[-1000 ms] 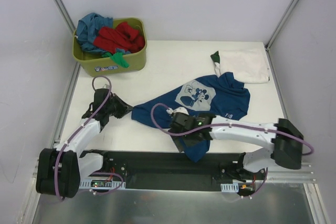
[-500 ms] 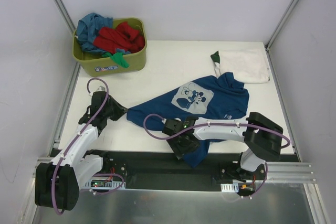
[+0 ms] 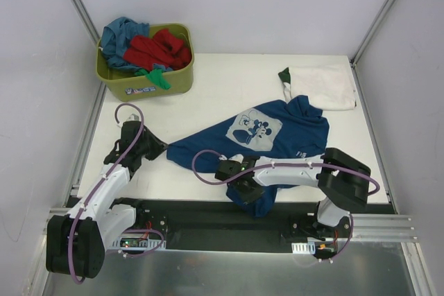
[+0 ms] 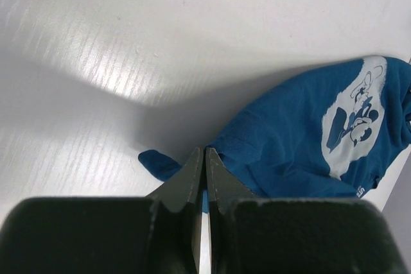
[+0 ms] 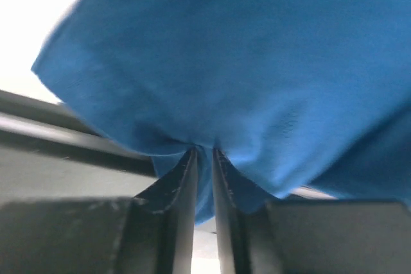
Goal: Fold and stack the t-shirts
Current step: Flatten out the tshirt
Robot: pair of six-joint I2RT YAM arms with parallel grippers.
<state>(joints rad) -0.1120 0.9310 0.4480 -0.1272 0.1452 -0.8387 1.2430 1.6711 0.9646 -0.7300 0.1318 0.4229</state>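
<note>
Left tool, right tool low on t-shirt

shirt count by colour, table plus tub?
blue shirt: 1
white shirt: 1
red shirt: 1
teal shirt: 1
green shirt: 1
Total: 5
The red, teal and green ones are bunched in the tub, so more could be hidden there.
</note>
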